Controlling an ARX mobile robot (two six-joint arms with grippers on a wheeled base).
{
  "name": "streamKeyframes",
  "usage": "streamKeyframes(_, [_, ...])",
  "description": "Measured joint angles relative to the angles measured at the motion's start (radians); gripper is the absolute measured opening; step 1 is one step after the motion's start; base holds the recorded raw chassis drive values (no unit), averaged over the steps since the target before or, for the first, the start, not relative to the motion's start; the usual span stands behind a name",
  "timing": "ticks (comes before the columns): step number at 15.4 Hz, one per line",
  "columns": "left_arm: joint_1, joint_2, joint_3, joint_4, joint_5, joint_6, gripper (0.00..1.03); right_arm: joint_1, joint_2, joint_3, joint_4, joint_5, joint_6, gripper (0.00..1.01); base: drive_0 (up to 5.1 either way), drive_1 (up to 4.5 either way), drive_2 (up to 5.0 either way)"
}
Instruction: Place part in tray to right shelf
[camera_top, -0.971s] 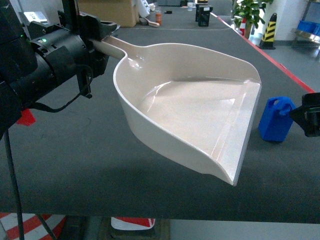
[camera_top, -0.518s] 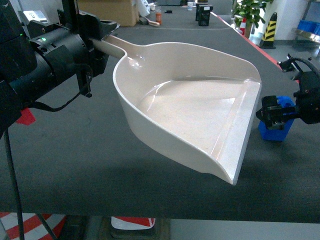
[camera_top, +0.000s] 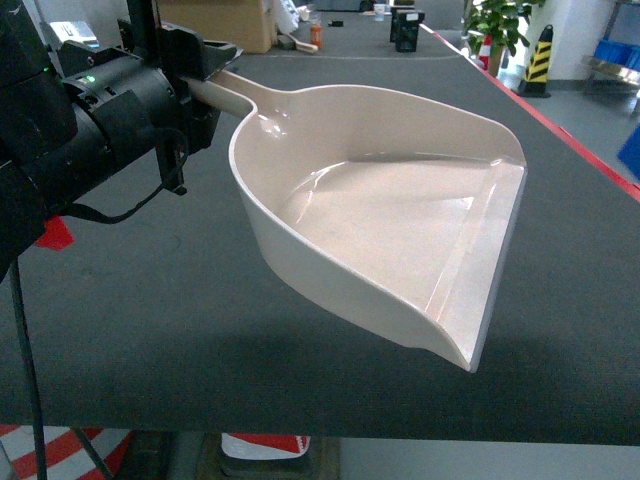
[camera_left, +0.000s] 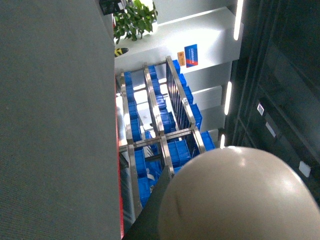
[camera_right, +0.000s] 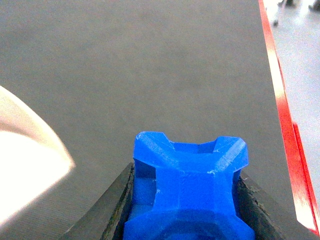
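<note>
Tray (camera_top: 400, 220): pale beige scoop, held by its long handle in the left gripper (camera_top: 195, 75), whose jaws are clamped on the handle; the pan is carried out beyond the claw, above the dark grey table (camera_top: 150, 300), wide lip farthest from it.

Part (camera_right: 187, 192): bright blue block, pinched between the two dark fingers (camera_right: 112, 210) of the right gripper (camera_right: 186, 210), one finger pressed to each side; the table lies beneath it, and an edge of the tray is seen to the claw's left.
</note>
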Motion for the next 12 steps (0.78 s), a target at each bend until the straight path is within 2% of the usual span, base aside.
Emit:
streamKeyframes(1, [0.000, 0.000, 0.000, 0.000, 0.000, 0.000, 0.12, 0.069, -0.132, -0.016, 0.008, -0.039, 0.040, 0.47, 0.0, 0.00, 0.0])
streamKeyframes(3, [-0.002, 0.000, 0.000, 0.000, 0.001, 0.000, 0.12, 0.248, -0.240, -0.007, 0.072, -0.079, 0.164, 0.47, 0.0, 0.00, 0.0])
streamKeyframes(4, [0.001, 0.000, 0.000, 0.001, -0.002, 0.000, 0.12, 0.364, -0.188, 0.012, 0.090, -0.069, 0.282, 0.47, 0.0, 0.00, 0.0])
streamKeyframes(5, [0.000, 0.000, 0.000, 0.001, 0.000, 0.000, 0.12, 0.438, -0.103, 0.028, 0.079, -0.016, 0.339, 0.47, 0.0, 0.00, 0.0])
streamKeyframes(7, [-0.001, 0.000, 0.000, 0.000, 0.000, 0.000, 0.12, 0.514, 0.064, 0.059, 0.086, 0.028, 0.411, 0.47, 0.0, 0.00, 0.0])
streamKeyframes(8, [-0.001, 0.000, 0.000, 0.000, 0.000, 0.000, 0.12, 0.528, 0.106, 0.074, 0.080, 0.044, 0.419, 0.51, 0.0, 0.00, 0.0])
streamKeyframes(9, [0.001, 0.000, 0.000, 0.000, 0.000, 0.007, 0.12, 0.532, 0.100, 0.077, 0.085, 0.072, 0.421, 0.66, 0.0, 0.00, 0.0])
streamKeyframes(10, [0.001, 0.000, 0.000, 0.000, 0.001, 0.011, 0.12, 0.532, 0.046, 0.075, 0.084, 0.104, 0.402, 0.82, 0.0, 0.00, 0.0])
streamKeyframes(11, [-0.001, 0.000, 0.000, 0.000, 0.000, 0.012, 0.12, 0.532, -0.011, 0.069, 0.076, 0.119, 0.391, 0.93, 0.0, 0.00, 0.0])
streamKeyframes(12, [-0.001, 0.000, 0.000, -0.001, 0.001, 0.012, 0.12, 0.532, -0.089, 0.055, 0.069, 0.146, 0.367, 1.00, 0.0, 0.00, 0.0])
